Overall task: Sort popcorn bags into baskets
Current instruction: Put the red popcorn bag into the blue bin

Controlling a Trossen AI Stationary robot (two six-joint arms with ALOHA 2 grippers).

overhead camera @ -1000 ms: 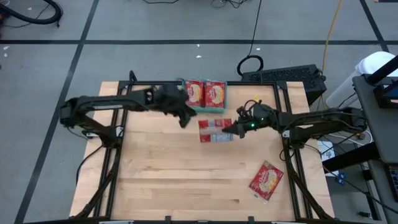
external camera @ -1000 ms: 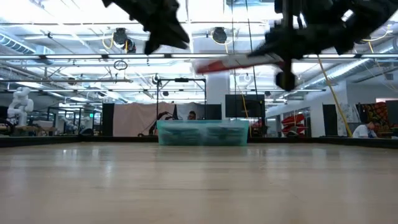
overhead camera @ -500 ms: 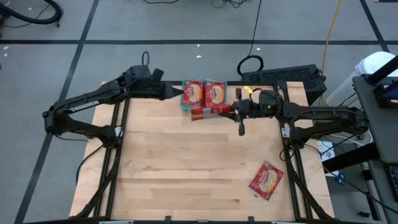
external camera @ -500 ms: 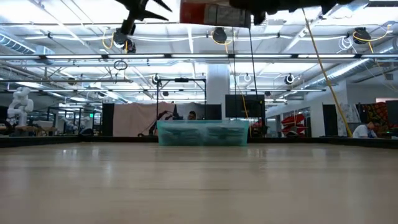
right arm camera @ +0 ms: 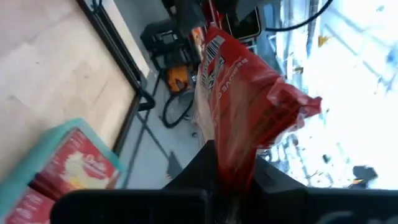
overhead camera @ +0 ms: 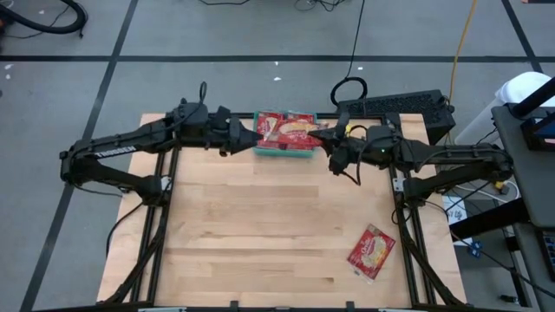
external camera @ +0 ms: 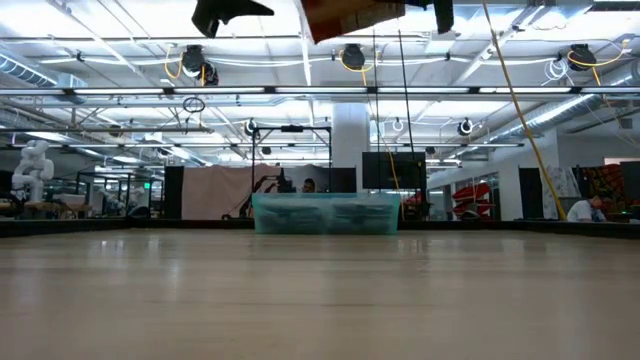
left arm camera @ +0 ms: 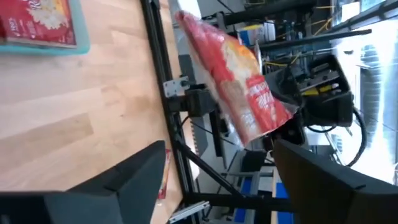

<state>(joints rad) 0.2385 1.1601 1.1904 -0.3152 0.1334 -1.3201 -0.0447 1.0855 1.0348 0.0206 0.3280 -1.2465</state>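
My right claw point(overhead camera: 332, 142), clamped on one bag point(overhead camera: 299, 130), now holds it above the basket point(overhead camera: 284, 151), up from mid-table a second ago. Left claw point(overhead camera: 236, 140), fingers just spread, waits beside. Release pending; another bag point(overhead camera: 371, 252) remains near the table's right edge.

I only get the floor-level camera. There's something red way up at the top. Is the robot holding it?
Observer: Yes. The right gripper is shut on a popcorn bag, pinching it by one edge.
Operator: Is it over the green tray?
Observer: From above, the held bag hangs over the teal tray, which sits at the table's far edge.
Operator: Is the tray empty?
Observer: No. The left wrist view shows a red packet lying flat inside it.
Operator: Any more bags left?
Observer: One more bag lies on the table near the right front corner.
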